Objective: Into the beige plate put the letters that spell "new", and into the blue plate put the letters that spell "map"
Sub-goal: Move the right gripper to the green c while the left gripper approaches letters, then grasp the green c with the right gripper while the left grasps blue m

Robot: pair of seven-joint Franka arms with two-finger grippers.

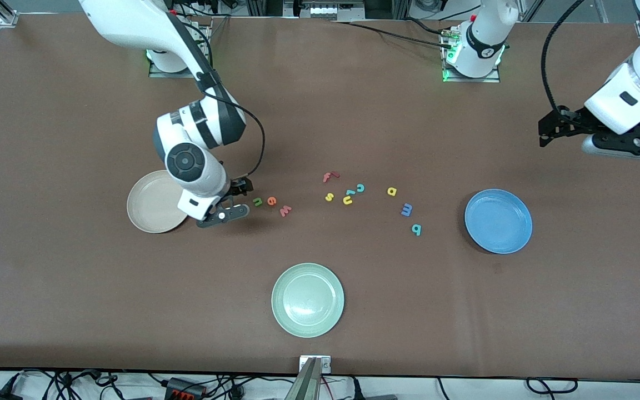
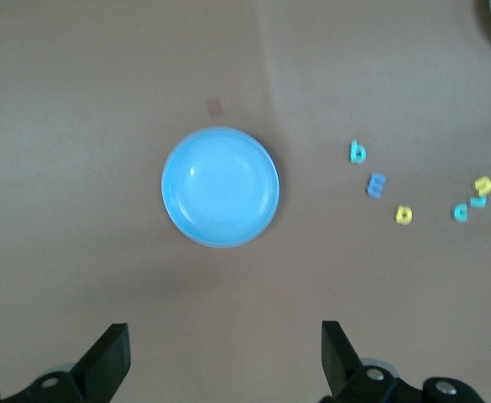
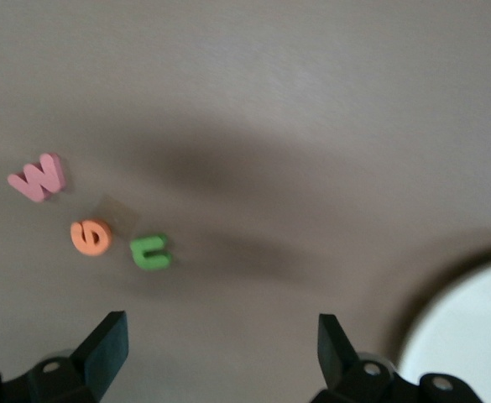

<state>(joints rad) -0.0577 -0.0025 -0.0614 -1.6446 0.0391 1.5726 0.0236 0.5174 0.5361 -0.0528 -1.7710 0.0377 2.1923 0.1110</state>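
Right now my right pincer (image 1: 235, 201) sits low over the desk (image 1: 320, 311) with its jaws wide and nothing in them. It is between the beige plate (image 1: 150, 208) and the green n (image 1: 257, 201), and the n is just beside it. The orange e (image 1: 271, 201) and pink w (image 1: 285, 210) come next in a short row, each a bit more toward the left arm's end. So I think the right arm is the one for these three.

My left pincer (image 2: 224, 357) waits up high, released, over the desk near the blue plate (image 1: 498, 221). The yellow a (image 1: 391, 191), blue m (image 1: 406, 209) and teal p (image 1: 416, 229) lie near that plate.

Part of the beige plate hides under the right arm. Both plates look bare where I can see them.
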